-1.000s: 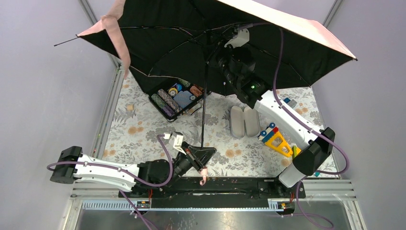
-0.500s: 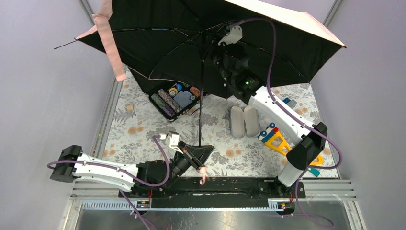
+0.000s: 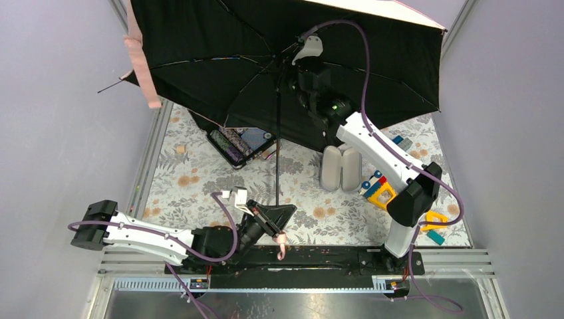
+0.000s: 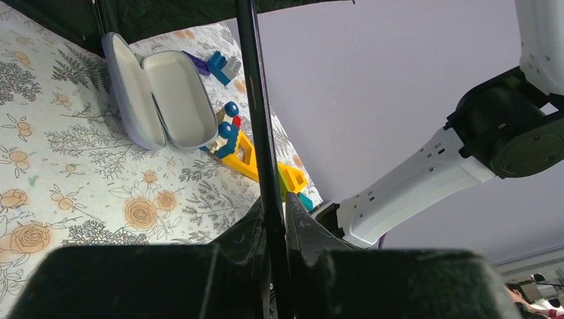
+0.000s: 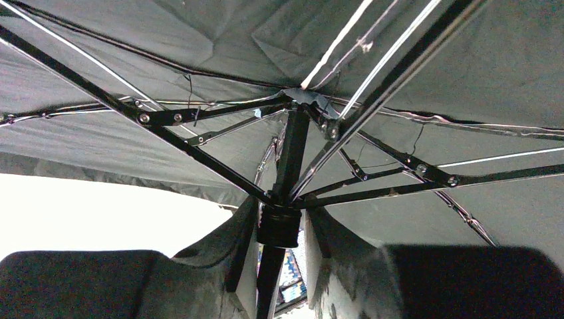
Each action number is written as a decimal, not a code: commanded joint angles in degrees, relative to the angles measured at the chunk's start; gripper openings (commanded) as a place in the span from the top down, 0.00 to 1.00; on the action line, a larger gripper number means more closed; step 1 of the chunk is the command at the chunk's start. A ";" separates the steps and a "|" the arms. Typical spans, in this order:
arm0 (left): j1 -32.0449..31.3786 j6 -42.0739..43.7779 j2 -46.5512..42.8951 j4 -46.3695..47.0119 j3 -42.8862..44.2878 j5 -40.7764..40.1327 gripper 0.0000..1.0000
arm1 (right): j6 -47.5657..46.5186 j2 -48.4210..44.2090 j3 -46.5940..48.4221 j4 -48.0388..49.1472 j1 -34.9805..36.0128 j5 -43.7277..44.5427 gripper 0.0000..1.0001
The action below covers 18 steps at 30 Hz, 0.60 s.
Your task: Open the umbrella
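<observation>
The umbrella stands open. Its black inner canopy [image 3: 219, 60] fills the top of the overhead view, with the pale pink outer fabric showing at the edges [image 3: 136, 60]. The thin black shaft [image 3: 277, 153] runs down to my left gripper [image 3: 278, 214], which is shut on it just above the small pink handle [image 3: 282, 239]. In the left wrist view the shaft [image 4: 256, 100] sits pinched in that gripper [image 4: 273, 222]. My right gripper [image 3: 289, 66] is high under the canopy. In its wrist view the gripper [image 5: 279, 229] is closed around the black runner collar [image 5: 278, 224], where the ribs meet.
A black box of small items [image 3: 236, 143] sits partly under the canopy. An open grey glasses case [image 3: 339, 167] and a yellow and blue toy [image 3: 379, 193] lie on the floral cloth, right of the shaft. Walls stand close on both sides.
The right arm has moved left and down with the runner. The canopy has swung left. The left gripper still holds the shaft in the same place.
</observation>
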 commanded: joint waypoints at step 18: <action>6.00 8.71 2.92 -7.54 7.00 27.92 0.98 | 1.93 -25.55 -42.60 68.69 -1.65 16.97 1.00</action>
